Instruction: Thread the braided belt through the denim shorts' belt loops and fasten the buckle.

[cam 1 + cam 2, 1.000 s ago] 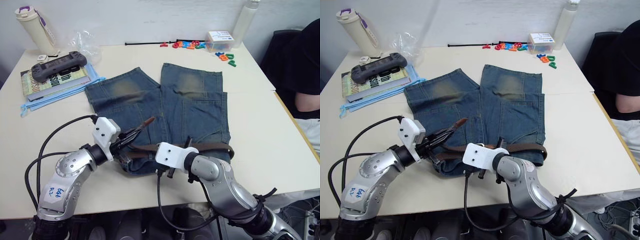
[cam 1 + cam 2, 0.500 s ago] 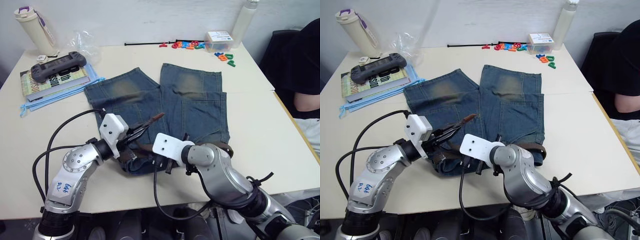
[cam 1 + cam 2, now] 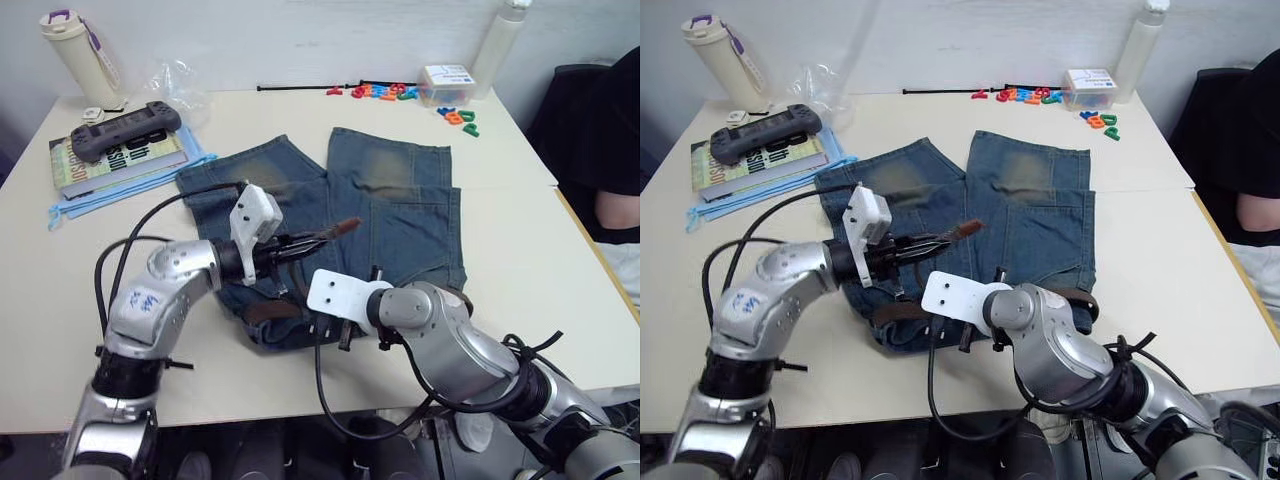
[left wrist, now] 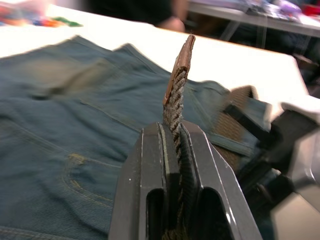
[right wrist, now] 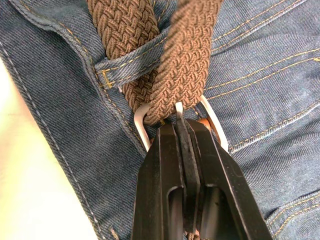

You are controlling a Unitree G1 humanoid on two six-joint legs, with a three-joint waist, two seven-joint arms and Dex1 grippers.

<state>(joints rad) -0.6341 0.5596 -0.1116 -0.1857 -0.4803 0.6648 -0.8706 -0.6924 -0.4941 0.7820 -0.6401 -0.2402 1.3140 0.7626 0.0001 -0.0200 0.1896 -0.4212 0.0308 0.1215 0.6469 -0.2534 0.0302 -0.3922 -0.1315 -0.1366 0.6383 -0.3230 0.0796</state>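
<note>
now woven braided belt passes through flat silver buckle.

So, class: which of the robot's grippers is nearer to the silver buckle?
Right. The right gripper is shut on the buckle at the denim shorts' waistband; the left gripper holds the braided belt tip raised, farther away.

Braided belt — dark brown weave; buckle silver. Denim shorts blue, faded yellowish patches, tan stitching — gripper fingers black.
</note>
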